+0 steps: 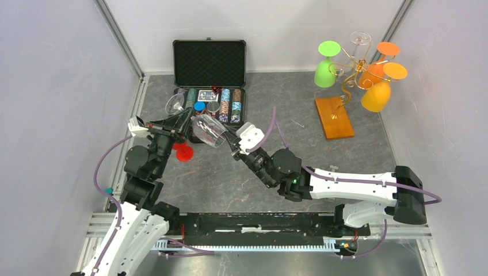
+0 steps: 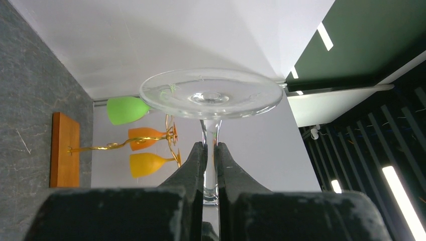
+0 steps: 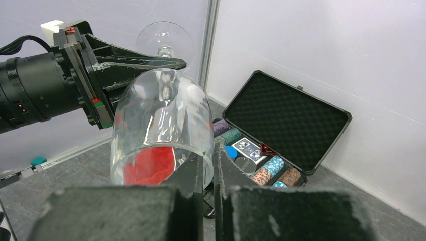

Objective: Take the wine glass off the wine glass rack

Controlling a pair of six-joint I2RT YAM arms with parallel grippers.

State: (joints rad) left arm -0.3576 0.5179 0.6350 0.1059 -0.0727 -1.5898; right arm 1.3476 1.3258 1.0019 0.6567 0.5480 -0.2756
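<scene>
**Item:** wine glass (image 1: 208,131), clear, off the wine glass rack (image 1: 335,117).
**Axis:** near level, spanning the two grippers.
**Left gripper** (image 1: 183,118): clamped on the stem, with the foot just past its fingertips.
**Right gripper** (image 1: 231,140): pinching the bowl's rim wall, with the bowl straight ahead of it.
**Rack:** well apart, off to the right gripper's far right.
**Next move:** likely depends on one gripper letting go.

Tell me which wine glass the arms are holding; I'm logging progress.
The clear glass, tilted between both arms: left gripper on its stem, right gripper on its rim. The green glass hangs on the rack.
</scene>
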